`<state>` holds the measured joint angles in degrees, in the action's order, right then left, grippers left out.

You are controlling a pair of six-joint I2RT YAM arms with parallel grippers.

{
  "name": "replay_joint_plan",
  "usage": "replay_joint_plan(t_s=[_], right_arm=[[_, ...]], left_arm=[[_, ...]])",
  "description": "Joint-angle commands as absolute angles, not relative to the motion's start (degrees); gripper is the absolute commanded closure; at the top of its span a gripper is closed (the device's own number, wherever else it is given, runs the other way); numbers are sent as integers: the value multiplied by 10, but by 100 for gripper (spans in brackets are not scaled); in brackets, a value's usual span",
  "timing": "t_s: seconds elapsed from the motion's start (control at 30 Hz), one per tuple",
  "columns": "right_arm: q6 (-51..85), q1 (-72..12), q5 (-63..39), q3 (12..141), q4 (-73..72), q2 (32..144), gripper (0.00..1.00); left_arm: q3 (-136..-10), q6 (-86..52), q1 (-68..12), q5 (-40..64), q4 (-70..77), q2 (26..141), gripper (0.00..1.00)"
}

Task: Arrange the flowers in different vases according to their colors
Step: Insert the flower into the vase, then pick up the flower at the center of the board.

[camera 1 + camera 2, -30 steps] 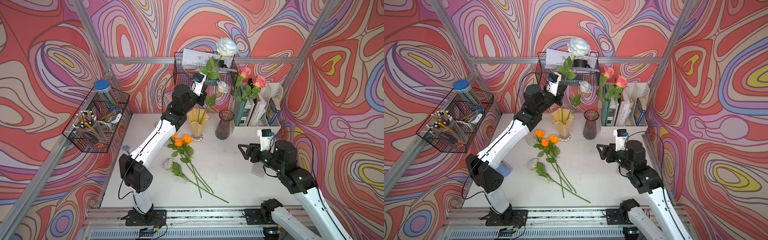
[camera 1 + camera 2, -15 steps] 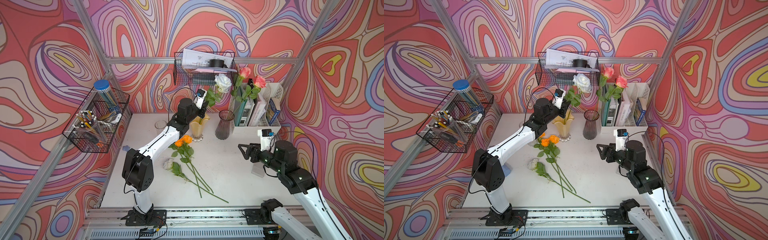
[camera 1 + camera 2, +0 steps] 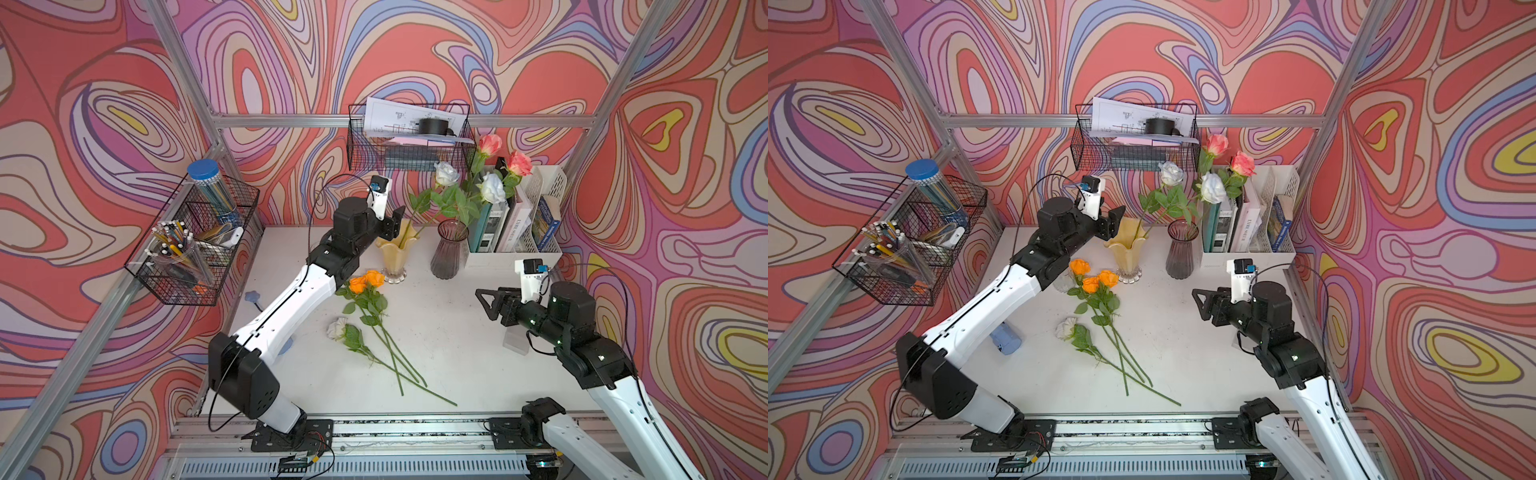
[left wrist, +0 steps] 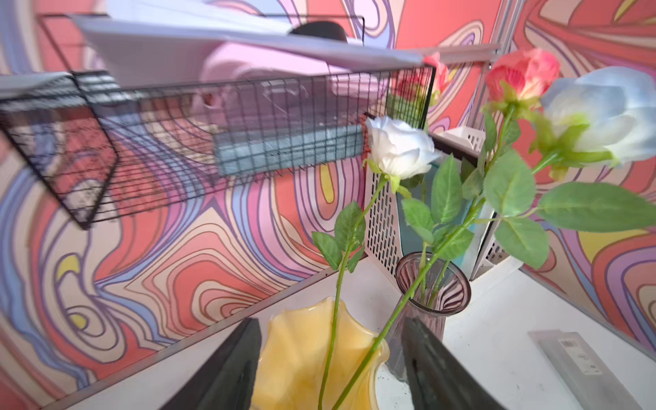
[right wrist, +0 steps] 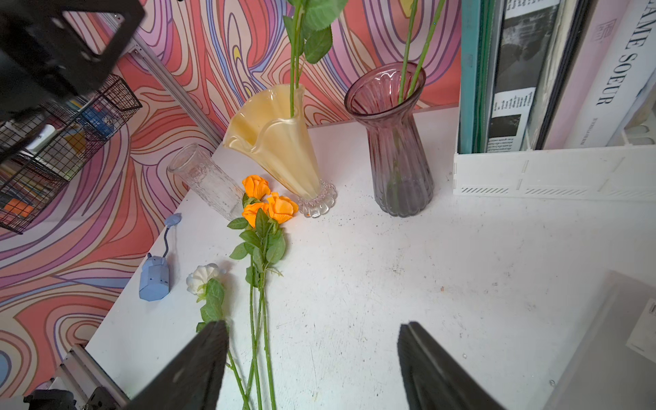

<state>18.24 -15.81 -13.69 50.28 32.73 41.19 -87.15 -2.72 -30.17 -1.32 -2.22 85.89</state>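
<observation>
Now my left gripper (image 4: 330, 323) stands open, jaws above and to the left of the rim of the yellow vase (image 3: 395, 253), gripping nothing. Two white roses (image 3: 446, 173) stand in that vase; three orange roses (image 3: 368, 281) and a third white rose (image 3: 336, 328) lie on the table (image 3: 457, 353) in front of it. Two pink roses (image 3: 490, 143) stand in the purple vase (image 3: 448, 249) beside it. My right gripper (image 5: 312, 323) hangs open, empty, well apart from it.

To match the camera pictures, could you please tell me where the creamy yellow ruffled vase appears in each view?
In a top view: yellow vase near the middle, left of the purple vase.
In a top view: yellow vase just left of the middle.
Left wrist: yellow vase close up, white-rose stems rising from it.
Right wrist: yellow vase between the clear cylinder and the purple vase.
Shared landmark: the purple vase beside it.
</observation>
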Motion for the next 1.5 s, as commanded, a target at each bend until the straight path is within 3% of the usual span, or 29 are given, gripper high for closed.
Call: replay_joint_plan(t_s=[0.0, 0.27, 0.5, 0.6, 0.73, 1.03, 1.47], right_arm=[[189, -156, -149, 492, 320, 414, 22], [189, -156, -201, 481, 299, 444, 22], [181, -175, -365, 454, 236, 486, 26], [162, -271, -295, 458, 233, 525, 26], [136, -420, -173, 504, 239, 639, 26], [89, -566, -98, 604, 244, 842, 26], [12, -614, -74, 672, 251, 1008, 27]], left_arm=[[-867, -90, -320, -83, -175, 795, 31], [-825, -220, -390, -97, -458, 720, 31], [-655, -347, -396, -163, -497, 594, 30], [-625, -365, -379, -184, -482, 553, 29], [-602, -352, -295, -128, -429, 537, 30], [-583, -336, -186, -110, -376, 552, 29], [-545, -317, -163, -89, -355, 553, 29]])
